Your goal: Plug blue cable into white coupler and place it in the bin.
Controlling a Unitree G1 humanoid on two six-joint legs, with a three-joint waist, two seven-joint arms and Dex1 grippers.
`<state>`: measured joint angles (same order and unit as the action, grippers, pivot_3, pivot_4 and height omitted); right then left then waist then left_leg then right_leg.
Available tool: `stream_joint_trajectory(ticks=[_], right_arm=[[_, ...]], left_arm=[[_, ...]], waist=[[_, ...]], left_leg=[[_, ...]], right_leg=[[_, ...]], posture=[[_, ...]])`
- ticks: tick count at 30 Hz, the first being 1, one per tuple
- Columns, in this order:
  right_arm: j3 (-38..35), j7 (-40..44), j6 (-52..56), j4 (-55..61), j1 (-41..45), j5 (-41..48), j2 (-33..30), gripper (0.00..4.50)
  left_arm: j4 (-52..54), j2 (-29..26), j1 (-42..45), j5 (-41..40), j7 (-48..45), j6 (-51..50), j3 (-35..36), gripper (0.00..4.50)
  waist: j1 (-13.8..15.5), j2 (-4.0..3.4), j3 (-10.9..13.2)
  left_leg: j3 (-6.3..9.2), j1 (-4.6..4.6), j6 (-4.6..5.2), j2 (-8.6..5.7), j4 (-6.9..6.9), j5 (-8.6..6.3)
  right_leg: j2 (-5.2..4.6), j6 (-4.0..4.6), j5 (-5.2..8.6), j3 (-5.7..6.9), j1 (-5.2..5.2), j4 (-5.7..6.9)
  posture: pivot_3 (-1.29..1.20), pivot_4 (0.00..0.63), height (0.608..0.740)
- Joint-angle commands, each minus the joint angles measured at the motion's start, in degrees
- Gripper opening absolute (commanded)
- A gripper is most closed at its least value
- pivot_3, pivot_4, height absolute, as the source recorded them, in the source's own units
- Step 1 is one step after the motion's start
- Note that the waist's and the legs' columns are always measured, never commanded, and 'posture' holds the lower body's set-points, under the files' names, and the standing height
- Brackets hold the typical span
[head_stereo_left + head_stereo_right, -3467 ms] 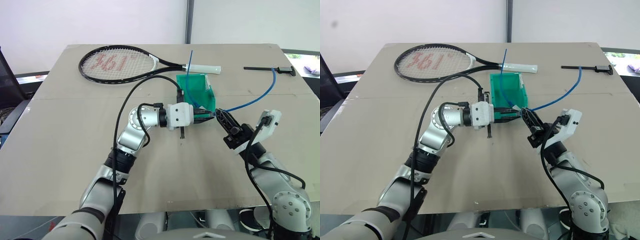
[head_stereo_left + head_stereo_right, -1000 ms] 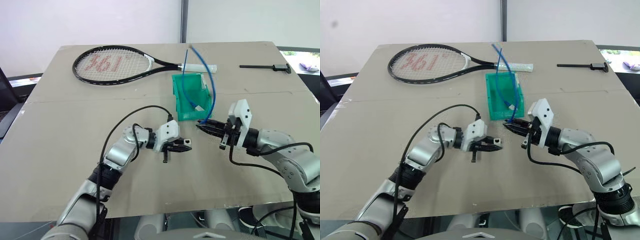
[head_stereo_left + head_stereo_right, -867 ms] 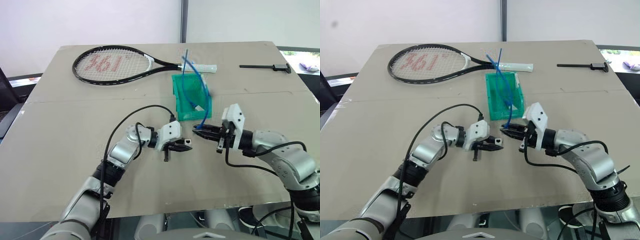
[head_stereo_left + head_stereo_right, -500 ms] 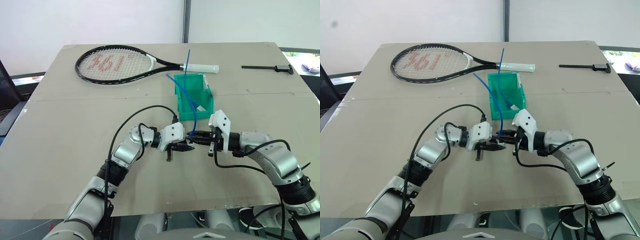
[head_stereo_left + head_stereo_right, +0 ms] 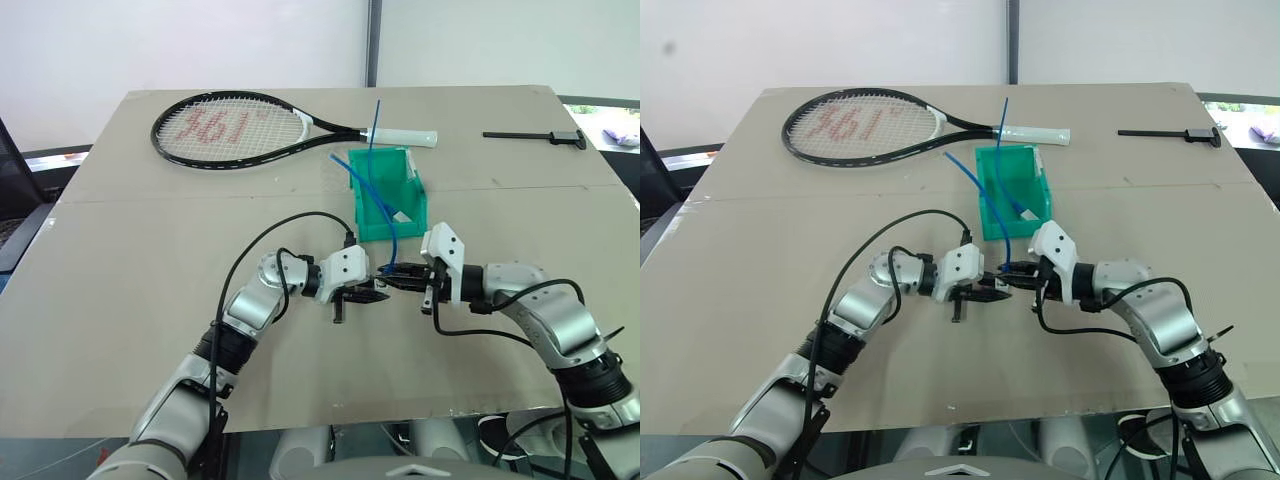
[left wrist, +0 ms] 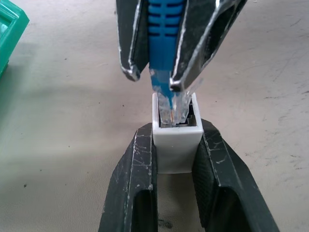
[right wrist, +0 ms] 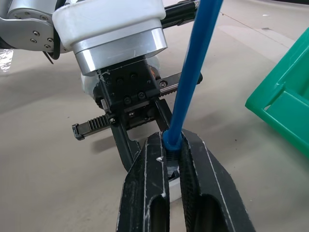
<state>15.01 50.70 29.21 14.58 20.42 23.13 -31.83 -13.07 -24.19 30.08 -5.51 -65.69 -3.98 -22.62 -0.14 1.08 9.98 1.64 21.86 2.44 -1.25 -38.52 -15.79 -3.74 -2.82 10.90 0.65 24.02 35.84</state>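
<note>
Blue cable (image 5: 372, 192) rises from the middle of the beige worktop (image 5: 120, 300) in a thin arc, its long axis running from the near plug end up and away toward the far side, where it curves leftward over the bin (image 5: 412, 210). Its near end is pinched between the pressed-together fingers of the right tool (image 5: 392, 277), which grips the ribbed blue boot just behind the clear plug. In the left wrist view the plug (image 6: 170, 104) points straight into the open socket of the white coupler (image 6: 175, 145), with its tip already inside the socket mouth.

The white coupler is clamped between the two fingers of the left tool (image 5: 377, 295), its socket facing right toward the opposing tool. Both tools meet tip to tip just above the worktop, near the centre and just in front of the bin's lowered lip; the left one points right, the right one points left.

The bin, teal-green, stands just beyond the two tools, and a second blue cable (image 5: 376, 125) sticks up out of it toward the far side. A tennis racket (image 5: 230, 127) lies at the far left of the worktop, its white handle pointing right. A slim black tool-like object (image 5: 535, 136) lies at the far right edge.
</note>
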Motion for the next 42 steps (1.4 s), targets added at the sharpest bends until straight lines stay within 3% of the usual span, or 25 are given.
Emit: stream_joint_trajectory(ticks=[1,9,26,39,42], right_arm=[[1.0,1.4,0.0,-1.2,-0.4,-2.0,-1.2,0.0],[6.1,6.2,-5.4,-6.1,2.9,-9.1,-3.3,0.0],[9.2,16.1,-2.9,-13.4,8.8,-10.0,-3.4,0.0],[12.9,15.7,-3.5,-17.5,7.5,-14.2,-0.8,0.0],[14.7,13.1,-10.0,-22.1,4.3,-19.0,-0.4,0.0]], left_arm=[[-0.2,0.4,-0.4,0.8,-0.1,0.9,-0.2,0.38],[-1.0,0.6,-0.5,1.1,-0.5,2.2,-0.3,0.38],[-0.9,1.5,-1.3,1.5,0.2,2.4,0.2,0.38],[-0.2,1.7,-1.5,1.3,0.5,1.8,0.4,0.38],[0.2,1.7,-1.5,1.2,0.6,1.6,0.5,0.38]], waist=[[0.0,0.01,0.0],[-0.1,0.02,-0.1],[0.1,0.0,-0.6],[0.3,-0.03,-0.9],[0.2,0.0,-1.4]], left_leg=[[0.0,-0.02,0.0,0.0,-0.01,0.0],[0.01,-0.11,0.0,0.0,-0.02,0.0],[0.06,-0.17,0.0,-0.02,-0.03,0.0],[0.07,-0.18,0.0,-0.03,-0.02,0.0],[0.08,-0.24,-0.01,-0.02,-0.01,0.0]], right_leg=[[0.0,0.0,0.0,0.01,-0.03,0.0],[0.0,0.0,0.0,0.02,-0.12,0.0],[-0.03,0.01,-0.01,0.06,-0.19,0.01],[-0.04,0.01,0.0,0.07,-0.2,0.0],[-0.02,0.01,0.0,0.08,-0.25,0.0]], posture=[[0.0,0.15,0.74],[0.0,0.15,0.74],[0.0,0.15,0.74],[0.0,0.15,0.74],[0.0,0.15,0.74]])
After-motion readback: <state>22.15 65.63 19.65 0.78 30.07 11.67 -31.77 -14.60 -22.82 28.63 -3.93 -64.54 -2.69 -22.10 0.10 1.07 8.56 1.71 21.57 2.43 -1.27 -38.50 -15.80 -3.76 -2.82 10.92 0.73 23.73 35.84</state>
